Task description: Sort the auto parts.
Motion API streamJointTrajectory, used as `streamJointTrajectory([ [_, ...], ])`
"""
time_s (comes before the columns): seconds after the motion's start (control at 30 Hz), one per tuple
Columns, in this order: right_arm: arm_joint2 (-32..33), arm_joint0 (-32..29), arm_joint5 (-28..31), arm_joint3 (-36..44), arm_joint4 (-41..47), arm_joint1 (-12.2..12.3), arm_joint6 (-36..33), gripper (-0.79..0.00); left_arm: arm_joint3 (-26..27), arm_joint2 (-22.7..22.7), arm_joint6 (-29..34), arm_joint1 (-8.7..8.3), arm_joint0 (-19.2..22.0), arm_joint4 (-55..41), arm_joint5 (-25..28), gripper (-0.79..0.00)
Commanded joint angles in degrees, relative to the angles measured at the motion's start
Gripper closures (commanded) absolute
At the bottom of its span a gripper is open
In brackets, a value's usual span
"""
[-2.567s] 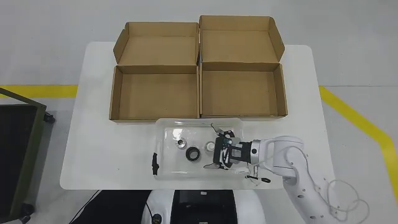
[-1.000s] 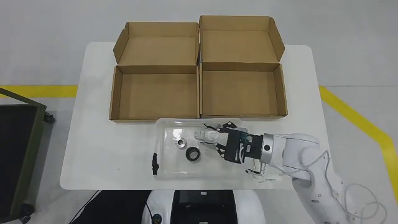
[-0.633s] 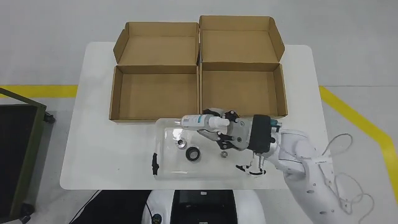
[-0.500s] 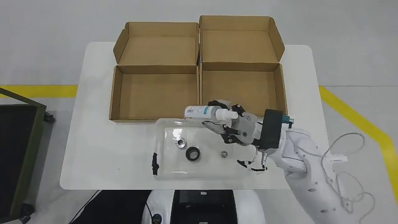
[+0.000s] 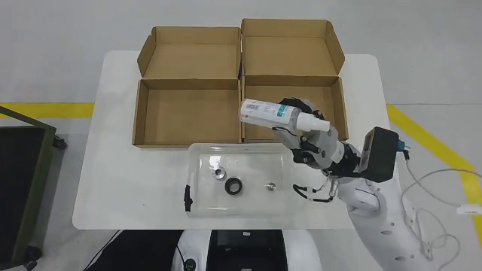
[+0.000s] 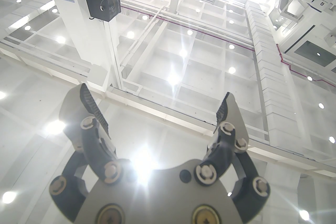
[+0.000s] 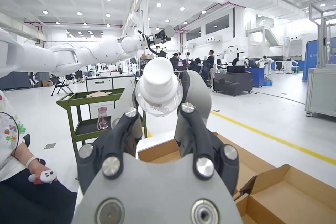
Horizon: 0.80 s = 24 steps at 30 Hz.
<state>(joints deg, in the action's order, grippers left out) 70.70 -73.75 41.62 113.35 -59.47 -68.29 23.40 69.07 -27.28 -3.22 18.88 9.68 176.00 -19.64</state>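
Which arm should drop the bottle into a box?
Right. The right pincer grips the white plastic bottle over a brown cardboard box; the left pincer is open, empty, pointing at the ceiling.

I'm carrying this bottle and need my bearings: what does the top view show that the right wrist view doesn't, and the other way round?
Top view adds: the clear plastic tray on the white table, holding a black ring-shaped part and two small silver metal parts.
Right wrist view adds: the white cap seen end-on, and the left arm raised high.
Both show the right gripper shut on the white plastic bottle, and the open brown cardboard boxes.
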Motion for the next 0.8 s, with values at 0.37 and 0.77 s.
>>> streamJointTrajectory([
  [0.37,-0.7,0.1,1.2,-2.0,-2.3,-0.3,1.6,0.000,0.0,0.0,0.0,0.00,0.0,0.0,0.0,-0.785],
  [0.77,0.5,2.4,-3.7,-5.2,-9.6,0.3,-17.1,0.000,0.0,0.0,0.0,0.00,0.0,0.0,0.0,-0.785],
])
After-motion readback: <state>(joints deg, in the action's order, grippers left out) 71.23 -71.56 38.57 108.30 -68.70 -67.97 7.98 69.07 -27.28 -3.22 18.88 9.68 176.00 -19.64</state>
